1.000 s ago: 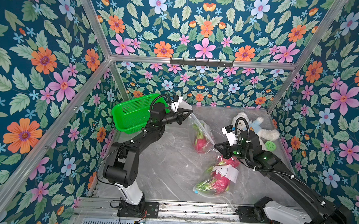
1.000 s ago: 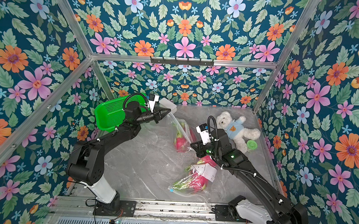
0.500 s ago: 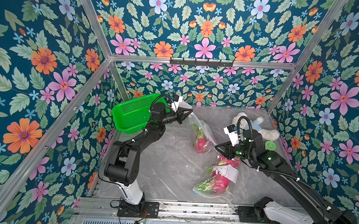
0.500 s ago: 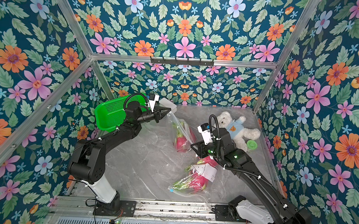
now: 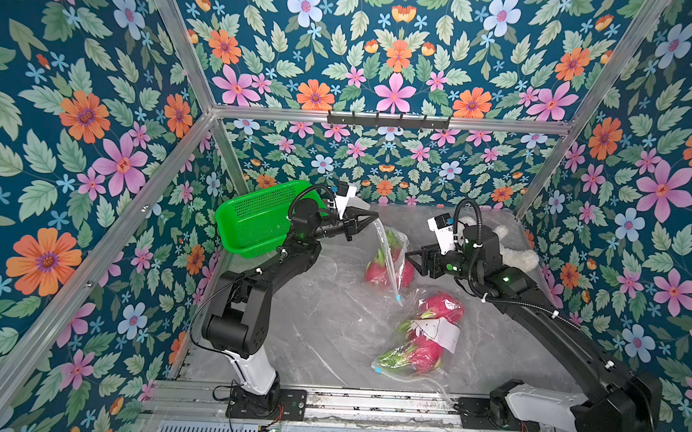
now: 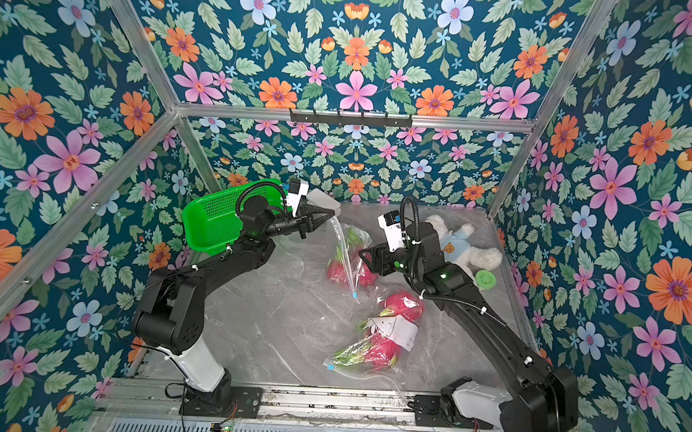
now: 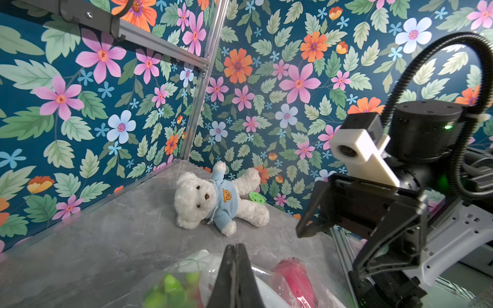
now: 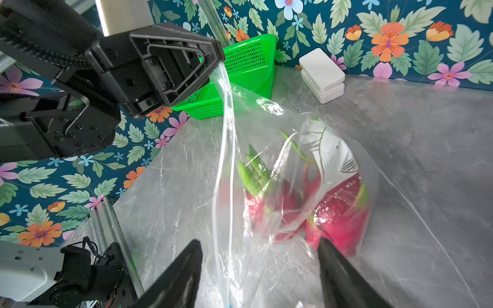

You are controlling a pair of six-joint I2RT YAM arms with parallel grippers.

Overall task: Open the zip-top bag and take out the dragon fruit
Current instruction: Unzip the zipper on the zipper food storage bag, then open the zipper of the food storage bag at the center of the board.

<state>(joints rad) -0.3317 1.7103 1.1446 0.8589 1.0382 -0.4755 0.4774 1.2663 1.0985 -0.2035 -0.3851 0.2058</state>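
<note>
1. Dragon fruit [image 5: 375, 269]: 2 pcs sit low in the zip-top bag [image 5: 393, 244], mid-desk toward the back edge. Green scale tips point up, pink bodies down, clearest in the right wrist view [image 8: 338, 210]. None is out of the plastic.
2. 2 more dragon fruit are in a second zip-top bag [image 5: 417, 342] w/ a white label. It lies flat nearer the front edge, right of centre, w/ neither gripper touching it.
3. Zip-top bag: one top corner is raised, and the zip strip slants down to a blue zip end [image 5: 398, 297] near the desk [image 5: 310, 325]. The strip reads as one band; can't tell if the seal has parted anywhere.
4. Left gripper [image 5: 373, 217]: jaws closed tight, pinching the raised bag corner above the desk, near the back edge.
5. Right gripper [image 5: 411, 262]: jaws apart, nothing held, just beside the bag's right side and facing it. In its wrist view the fingers [image 8: 184, 269] straddle the lower plastic w/o pinching.
6. Progress, my read: early.
   - Done: bag lifted and anchored on one side.
   - Not done: opposing grip, mouth open; 0 of 4 fruit out.
   - Left: pinch the other side, pull the zip apart, extract fruit, then prob. the second bag.
7. Around:
   - Green basket [image 5: 254, 220] tipped up at the back-left corner.
   - Teddy bear [image 6: 456, 243] + green disc [image 6: 485, 279] by the back-right corner.
   - White box [image 8: 321, 74] at the back edge.
</note>
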